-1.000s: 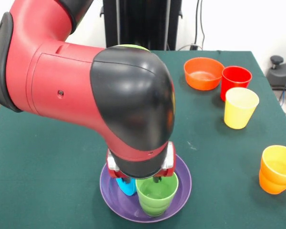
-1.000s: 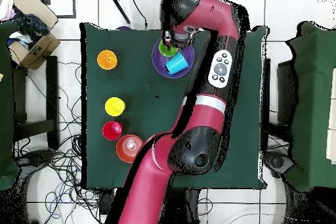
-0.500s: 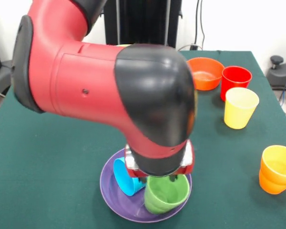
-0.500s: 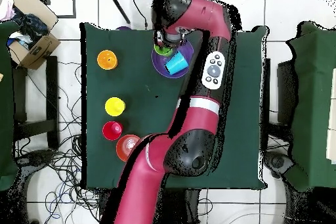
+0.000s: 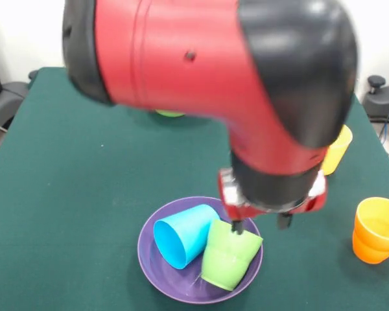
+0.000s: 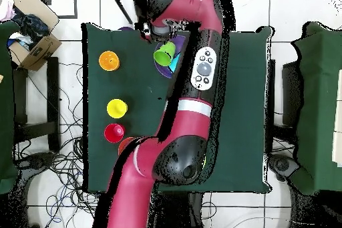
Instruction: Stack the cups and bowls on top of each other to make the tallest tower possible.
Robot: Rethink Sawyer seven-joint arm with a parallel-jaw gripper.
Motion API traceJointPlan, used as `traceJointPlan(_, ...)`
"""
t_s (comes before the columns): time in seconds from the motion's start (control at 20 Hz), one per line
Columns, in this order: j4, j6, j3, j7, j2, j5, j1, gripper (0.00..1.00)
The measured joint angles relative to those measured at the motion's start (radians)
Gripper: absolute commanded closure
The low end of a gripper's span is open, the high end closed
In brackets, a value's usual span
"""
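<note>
- From the front camera I saw the wide purple bowl [image 5: 149, 259] near the table's close edge, with two cups lying in it.
- The blue cup [image 5: 183, 234] lay on its side in the bowl's left half, its open mouth turned toward the camera and to the left.
- The green cup [image 5: 229, 254] lay tipped over just beside it, touching it, with its mouth pointing up toward the gripper.
- The gripper [image 5: 258, 224] hung just above the green cup; I could make out two dark fingertips [image 5: 236, 226] spread apart, one right at the cup's rim, the other over bare cloth beyond the bowl, and nothing held between them.
- Behind the arm's red and black housing [image 5: 207, 78] a sliver of a light green bowl [image 5: 169, 113] showed.
- To the right, part of the yellow cup [image 5: 337, 150] stood upright, mostly hidden by the arm.
- Farthest right, the orange cup [image 5: 377, 229] stood upright and well apart from the bowl.
- In the overhead camera I saw the red cup [image 6: 113, 132] below the yellow one along the table's left side.
- The table [image 5: 71, 194] was covered in dark green cloth.
- Overhead, the floor was pale tile with loose cables [image 6: 67, 165] to the left, and a cardboard box [image 6: 35, 31] sat at the upper left.
</note>
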Motion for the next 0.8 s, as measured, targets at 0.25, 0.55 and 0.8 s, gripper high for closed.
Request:
traceJointPlan(0.25,0.0,0.041,-0.002,0.0,-0.039,0.006,0.017,0.0)
traceJointPlan(0.55,0.001,0.072,-0.009,0.0,-0.072,0.013,0.016,0.0)
traceJointPlan(0.8,0.019,0.094,0.004,0.0,-0.105,-0.002,0.027,0.0)
